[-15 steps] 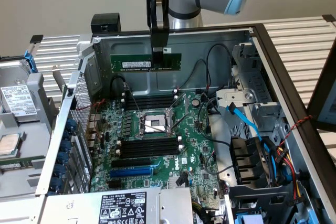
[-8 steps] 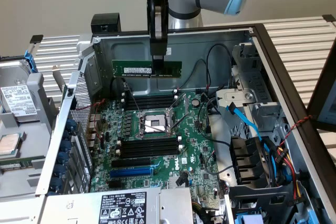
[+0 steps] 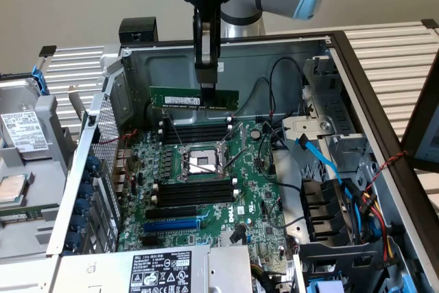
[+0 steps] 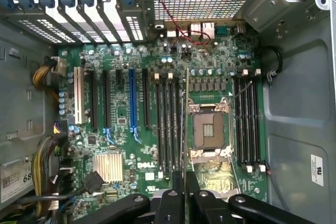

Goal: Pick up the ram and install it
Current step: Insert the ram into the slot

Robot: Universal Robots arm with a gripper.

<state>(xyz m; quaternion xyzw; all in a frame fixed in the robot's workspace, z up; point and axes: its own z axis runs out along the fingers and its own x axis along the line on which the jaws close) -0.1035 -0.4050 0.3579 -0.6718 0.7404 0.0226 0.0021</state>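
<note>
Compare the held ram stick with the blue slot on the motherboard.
The ram is green with a white label; the blue slot is blue. The ram hangs above the motherboard, clamped in the gripper; the blue slot sits fixed on it, empty. Both are long, narrow and roughly parallel.

Ext cam high, angled into case (image 3: 164,66), wrist cam straight down, shared: mobo (image 3: 260,197)
</note>
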